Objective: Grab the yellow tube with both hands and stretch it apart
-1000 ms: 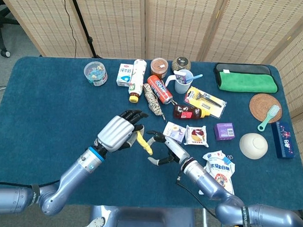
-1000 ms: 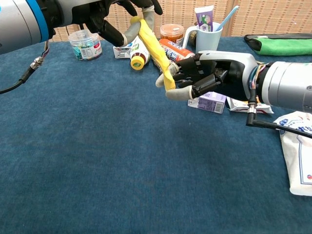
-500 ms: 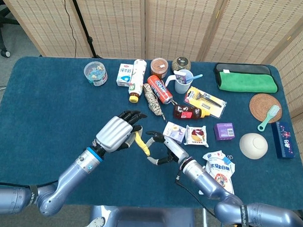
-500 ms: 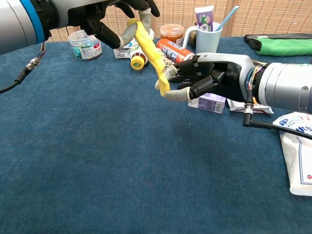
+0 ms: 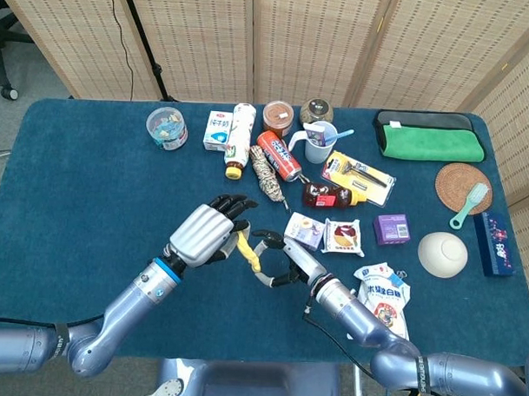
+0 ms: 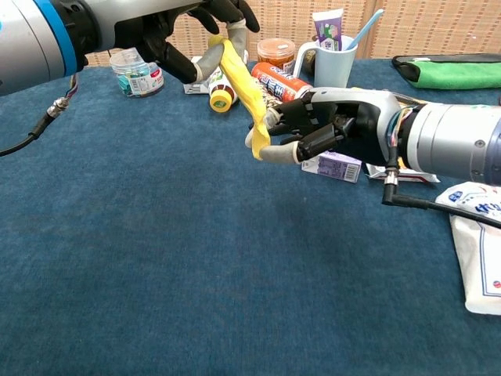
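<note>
— Where is the tube (image 6: 239,77) right now, and do you have it?

— You have it in the air above the table (image 6: 156,258), clear of the cloth, running on a slant between your two hands. Your left hand (image 6: 184,35) grips the upper end, pinched between thumb and index fingertip. Your right hand (image 6: 329,129) pinches the lower end between thumb and fingers, with a short yellow tip hanging out below. In the head view the tube (image 5: 249,249) shows only as a short yellow strip between the left hand (image 5: 207,231) and the right hand (image 5: 280,261).

— So you can just pull?

— I'd check the right grip first. It looks like a fingertip pinch near the very end, and my guess is that is where it slips once the tube tightens. Close those fingers harder, or take a bit more of the tube into the palm if you can.

— And the direction?

— Draw the hands apart along the tube's own line, left up and away, right down and toward you, evenly and slowly. Keep the right hand above the cloth, and mind the bottle (image 6: 221,92) and box (image 6: 339,165) close behind.
</note>
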You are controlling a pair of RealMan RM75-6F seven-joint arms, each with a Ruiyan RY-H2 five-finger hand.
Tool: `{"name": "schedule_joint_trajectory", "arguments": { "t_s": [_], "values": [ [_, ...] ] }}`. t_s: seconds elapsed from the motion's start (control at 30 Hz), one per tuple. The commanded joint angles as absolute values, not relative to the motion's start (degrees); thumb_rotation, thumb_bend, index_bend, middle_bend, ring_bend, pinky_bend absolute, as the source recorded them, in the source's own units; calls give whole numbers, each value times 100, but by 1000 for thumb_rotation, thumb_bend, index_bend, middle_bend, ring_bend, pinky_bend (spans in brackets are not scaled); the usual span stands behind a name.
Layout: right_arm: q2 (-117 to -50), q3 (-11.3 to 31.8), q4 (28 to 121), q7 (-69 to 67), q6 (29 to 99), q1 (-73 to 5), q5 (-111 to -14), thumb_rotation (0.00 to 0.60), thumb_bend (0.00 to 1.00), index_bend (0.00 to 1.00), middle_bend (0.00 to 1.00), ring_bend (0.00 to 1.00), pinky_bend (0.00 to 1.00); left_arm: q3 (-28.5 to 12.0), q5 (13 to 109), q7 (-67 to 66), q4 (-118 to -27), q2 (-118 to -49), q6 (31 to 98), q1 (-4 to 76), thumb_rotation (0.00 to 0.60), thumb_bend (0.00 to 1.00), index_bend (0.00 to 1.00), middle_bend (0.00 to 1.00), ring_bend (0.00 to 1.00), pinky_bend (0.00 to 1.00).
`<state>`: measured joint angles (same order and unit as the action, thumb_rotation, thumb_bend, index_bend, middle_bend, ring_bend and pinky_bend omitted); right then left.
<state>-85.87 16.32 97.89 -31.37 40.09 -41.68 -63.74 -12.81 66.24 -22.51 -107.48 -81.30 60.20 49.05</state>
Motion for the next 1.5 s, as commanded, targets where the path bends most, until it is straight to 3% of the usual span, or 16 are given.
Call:
{"name": "schedule_joint_trajectory", "arguments": {
  "t_s": [0.03,0.47,0.97,1.5],
  "values": [
    [-8589,1633,9782,-3122,4008,-4169,-6360,600,404,470,132,0,0,-1273,6616,-2261,-10737,-8146,6020,4913,600,642,681,192,109,156],
    [-8624,1634,9746,-3106,3982,-4154,-6310,600,479,518,168,0,0,-1240,6580,-2282,-10747,-8150,6036,4919,600,642,681,192,109,156],
    [-8610,1583,9790,-3060,4018,-4081,-6342,600,655,605,253,69,0,-1161,6672,-2258,-10894,-8024,6115,4834,600,640,681,191,108,156],
    [-8578,1532,9880,-2967,3991,-4067,-6358,600,687,640,290,100,0,-1154,6734,-2186,-10951,-7937,6151,4774,600,639,681,189,107,156]
  ]
}}
